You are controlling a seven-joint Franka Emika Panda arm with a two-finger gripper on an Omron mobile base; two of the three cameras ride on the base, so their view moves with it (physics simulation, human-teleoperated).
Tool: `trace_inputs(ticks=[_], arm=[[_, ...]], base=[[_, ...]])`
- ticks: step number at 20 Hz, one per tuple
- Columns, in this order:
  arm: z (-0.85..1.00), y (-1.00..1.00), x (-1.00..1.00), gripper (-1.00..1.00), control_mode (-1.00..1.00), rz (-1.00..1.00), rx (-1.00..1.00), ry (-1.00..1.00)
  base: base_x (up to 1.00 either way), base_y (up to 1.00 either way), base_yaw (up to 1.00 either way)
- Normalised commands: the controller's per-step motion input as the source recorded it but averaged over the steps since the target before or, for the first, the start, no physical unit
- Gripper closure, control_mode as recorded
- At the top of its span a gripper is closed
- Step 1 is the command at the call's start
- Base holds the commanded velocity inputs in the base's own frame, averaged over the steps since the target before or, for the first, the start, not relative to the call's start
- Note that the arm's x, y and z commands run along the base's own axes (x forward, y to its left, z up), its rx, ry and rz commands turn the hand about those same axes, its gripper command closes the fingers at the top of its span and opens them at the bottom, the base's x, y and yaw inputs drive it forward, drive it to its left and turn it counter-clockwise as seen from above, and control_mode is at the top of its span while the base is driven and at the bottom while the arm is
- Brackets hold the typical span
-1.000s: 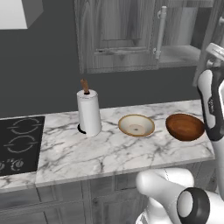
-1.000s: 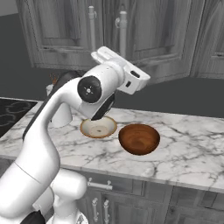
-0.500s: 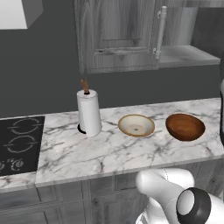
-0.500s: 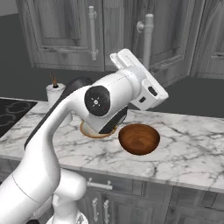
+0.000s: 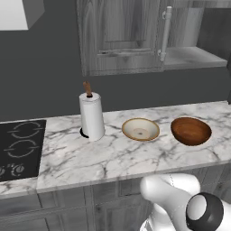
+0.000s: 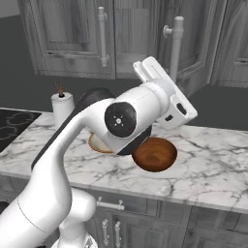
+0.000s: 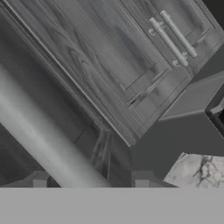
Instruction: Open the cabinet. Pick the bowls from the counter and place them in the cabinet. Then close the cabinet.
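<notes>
The cabinet's (image 5: 122, 38) right door (image 6: 191, 43) stands swung out, baring the grey shelf (image 5: 194, 56); the left door is closed. My gripper (image 7: 90, 181) is open around the right door's silver bar handle (image 7: 48, 142), with a gap on each side of the bar. From the right base view, my hand (image 6: 164, 97) sits at the lower end of that handle (image 6: 175, 46). On the counter (image 5: 113, 160) sit the cream bowl (image 5: 140, 129) and the reddish-brown bowl (image 5: 191, 131). The arm half hides the cream bowl (image 6: 96, 143) beside the brown one (image 6: 155, 154).
A paper towel roll (image 5: 91, 116) stands left of the bowls. The black cooktop (image 5: 18, 149) is at the counter's far left. Drawer fronts run below the counter's front edge. More cabinet doors (image 7: 175, 33) show beyond the hand.
The right door has swung further open, pulled by my hand moving right. My jaws have widened off the handle. Both bowls have stayed put.
</notes>
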Motion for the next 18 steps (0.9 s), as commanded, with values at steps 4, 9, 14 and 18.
trace_inputs(ticks=[4,9,14,18], arm=[[0.00,-0.09,-0.85,-1.00,-1.00,-0.04,0.12,-0.17],[0.00,-0.39,-1.00,-1.00,-1.00,-0.13,0.17,-0.14],[0.00,-0.01,-1.00,-1.00,-1.00,-0.12,0.23,-0.17],[0.00,-0.09,-1.00,-1.00,-1.00,-0.12,0.24,-0.18]], base=[[0.00,0.00,0.00],[0.00,0.00,0.00],[0.00,0.00,0.00],[0.00,0.00,0.00]])
